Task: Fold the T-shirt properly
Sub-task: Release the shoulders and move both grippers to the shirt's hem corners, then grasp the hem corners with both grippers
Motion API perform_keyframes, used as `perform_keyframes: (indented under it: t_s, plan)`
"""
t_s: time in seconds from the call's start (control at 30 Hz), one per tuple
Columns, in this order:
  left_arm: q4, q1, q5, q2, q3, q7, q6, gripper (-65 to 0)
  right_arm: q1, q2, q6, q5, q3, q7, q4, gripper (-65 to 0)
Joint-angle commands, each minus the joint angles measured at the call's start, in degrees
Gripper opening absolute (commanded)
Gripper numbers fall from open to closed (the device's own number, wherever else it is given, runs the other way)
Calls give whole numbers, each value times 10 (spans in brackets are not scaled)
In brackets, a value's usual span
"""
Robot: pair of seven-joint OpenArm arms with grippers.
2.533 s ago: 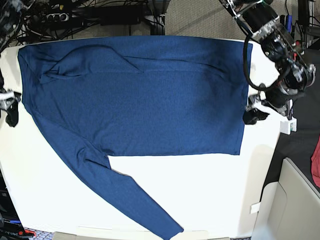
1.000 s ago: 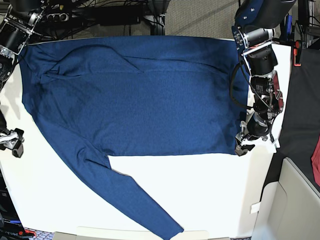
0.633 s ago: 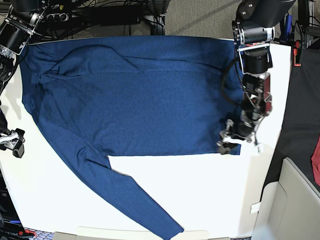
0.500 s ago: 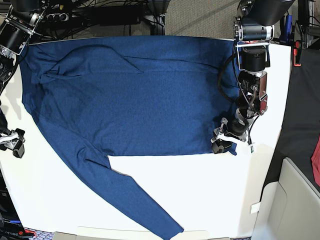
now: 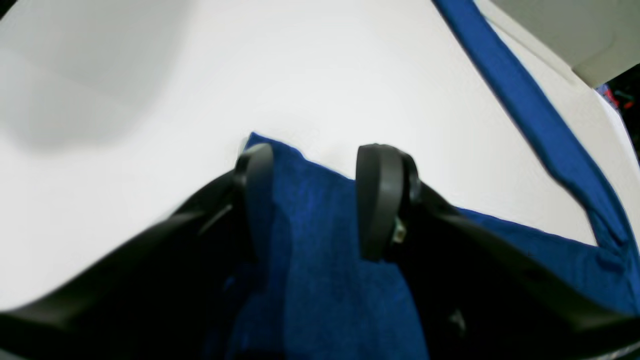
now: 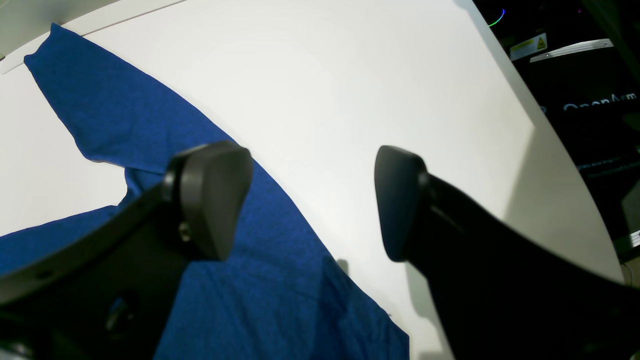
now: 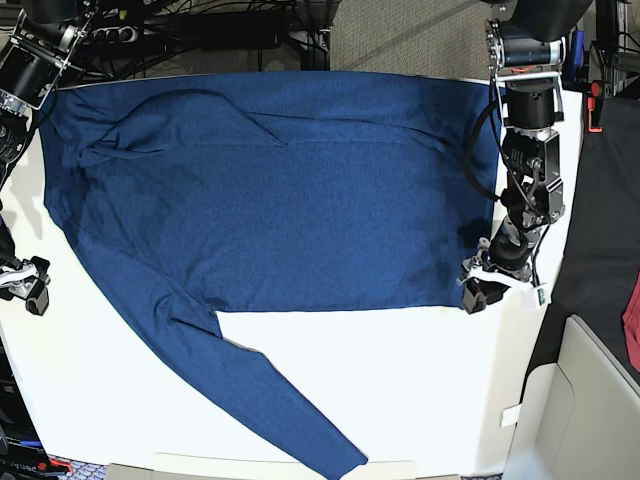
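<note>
The dark-blue long-sleeved T-shirt [image 7: 270, 190] lies spread flat on the white table [image 7: 400, 380], with one sleeve [image 7: 260, 400] running down to the front edge. My left gripper [image 7: 478, 290] is low at the shirt's lower right hem corner. In the left wrist view its fingers [image 5: 380, 200] stand a little apart with the blue hem corner [image 5: 310, 240] between them. My right gripper [image 7: 28, 290] is open and empty at the table's left edge. In the right wrist view [image 6: 305, 200] it hangs over bare table beside the shirt's fabric [image 6: 260, 300].
A red cloth [image 7: 632, 320] shows at the right edge, off the table. A grey box [image 7: 590, 410] stands at the lower right. Cables and a power strip [image 7: 130, 38] lie behind the table. The table's right edge is just beside my left gripper.
My left gripper came down the shirt's right edge, went in over the lower corner, then drew back right to the corner. The right gripper moved down the left edge early on, then stayed still.
</note>
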Motion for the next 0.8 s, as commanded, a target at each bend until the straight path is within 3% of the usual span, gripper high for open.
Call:
perform_keyframes:
  t_s: [0.0, 0.3, 0.67, 0.77]
  plan:
    - [-5, -13, -5, -9, 3, -18, -3, -399, 14, 14, 3, 7, 3, 13, 10, -227]
    - [-100, -40, -4, -9, 10, -78, -3, -399, 15, 14, 3, 8, 3, 12, 10, -227]
    - [-119, -49, -4, -8, 122, -85, -3, -403, 15, 14, 3, 8, 4, 12, 10, -227]
    - [-120, -49, -4, -8, 136, -86, -3, -447, 15, 14, 3, 9, 5, 12, 10, -227]
